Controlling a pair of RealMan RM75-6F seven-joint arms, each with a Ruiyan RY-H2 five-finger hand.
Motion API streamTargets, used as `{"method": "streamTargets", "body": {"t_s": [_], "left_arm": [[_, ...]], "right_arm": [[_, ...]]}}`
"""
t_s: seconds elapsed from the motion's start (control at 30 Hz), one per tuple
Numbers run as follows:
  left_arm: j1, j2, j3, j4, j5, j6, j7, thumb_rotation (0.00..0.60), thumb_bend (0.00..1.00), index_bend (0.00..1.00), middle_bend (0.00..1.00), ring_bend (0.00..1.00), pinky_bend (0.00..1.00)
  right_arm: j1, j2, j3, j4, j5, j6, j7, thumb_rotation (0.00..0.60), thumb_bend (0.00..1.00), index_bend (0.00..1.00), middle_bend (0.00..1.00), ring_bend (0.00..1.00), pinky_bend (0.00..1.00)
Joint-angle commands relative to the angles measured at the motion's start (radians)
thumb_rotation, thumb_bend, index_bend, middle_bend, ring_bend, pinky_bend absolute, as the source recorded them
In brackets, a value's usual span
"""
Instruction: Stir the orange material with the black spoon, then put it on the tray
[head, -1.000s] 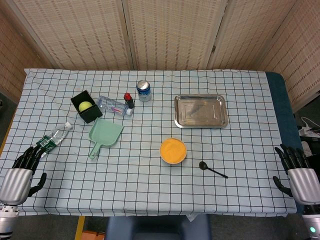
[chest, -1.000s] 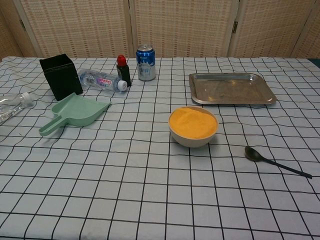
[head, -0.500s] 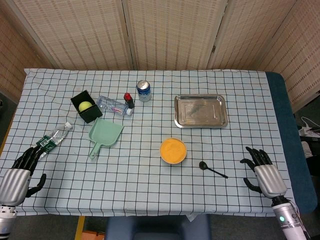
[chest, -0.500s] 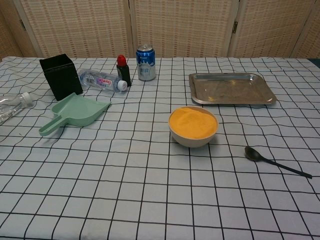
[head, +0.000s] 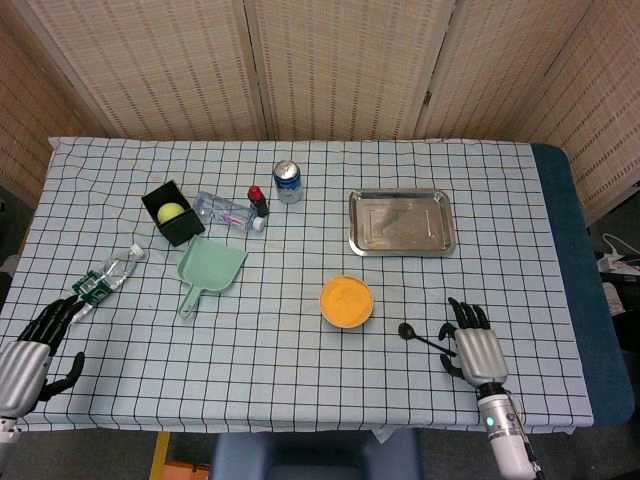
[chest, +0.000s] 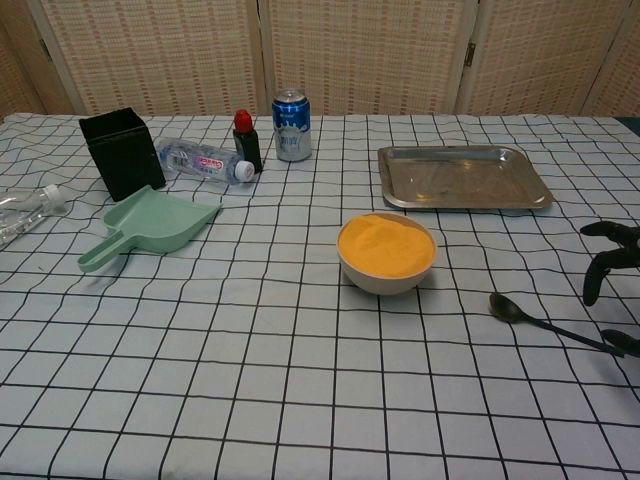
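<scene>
A bowl of orange material (head: 346, 301) (chest: 386, 250) stands near the table's middle. The black spoon (head: 417, 337) (chest: 545, 322) lies flat on the cloth to its right, bowl end toward the orange bowl. My right hand (head: 476, 343) (chest: 612, 262) hovers open just past the spoon's handle end, fingers spread, holding nothing. The steel tray (head: 401, 222) (chest: 463, 177) sits empty behind the bowl. My left hand (head: 32, 345) hovers open at the table's front left corner, seen only in the head view.
A green dustpan (head: 206, 273), a black box with a yellow ball (head: 172, 212), two plastic bottles (head: 228, 211) (head: 108, 273), a small dark bottle (head: 259, 201) and a blue can (head: 288, 181) fill the left and back.
My right hand has moved left from the table's right edge to just beside the spoon's handle, and now shows in the chest view. The left hand has slipped slightly lower.
</scene>
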Motion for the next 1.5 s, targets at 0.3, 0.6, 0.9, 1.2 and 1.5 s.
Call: {"method": "streamTargets", "body": {"t_s": [0.3, 0.6, 0.9, 1.2, 1.5], "left_arm": [[0.008, 0.011, 0.002, 0.013, 0.014, 0.025, -0.037, 0.600, 0.52, 0.00, 0.00, 0.00, 0.18], [0.005, 0.011, 0.000, 0.019, 0.007, 0.019, -0.048, 0.600, 0.52, 0.00, 0.00, 0.00, 0.18], [0.005, 0.011, -0.002, 0.027, 0.006, 0.023, -0.062, 0.600, 0.52, 0.00, 0.00, 0.00, 0.19], [0.007, 0.012, -0.003, 0.031, 0.008, 0.029, -0.070, 0.600, 0.52, 0.00, 0.00, 0.00, 0.19], [0.007, 0.012, -0.003, 0.031, 0.008, 0.030, -0.072, 0.600, 0.52, 0.00, 0.00, 0.00, 0.18]], "right_arm": [[0.092, -0.092, 0.072, 0.049, 0.169, -0.056, -0.115, 0.600, 0.27, 0.47, 0.00, 0.00, 0.00], [0.138, -0.127, 0.073, 0.082, 0.218, -0.081, -0.129, 0.600, 0.31, 0.47, 0.00, 0.00, 0.00], [0.159, -0.141, 0.057, 0.098, 0.237, -0.076, -0.139, 0.600, 0.36, 0.48, 0.00, 0.00, 0.00], [0.165, -0.150, 0.039, 0.111, 0.241, -0.062, -0.137, 0.600, 0.36, 0.49, 0.00, 0.00, 0.00], [0.167, -0.158, 0.023, 0.120, 0.231, -0.050, -0.130, 0.600, 0.37, 0.52, 0.00, 0.00, 0.00]]}}
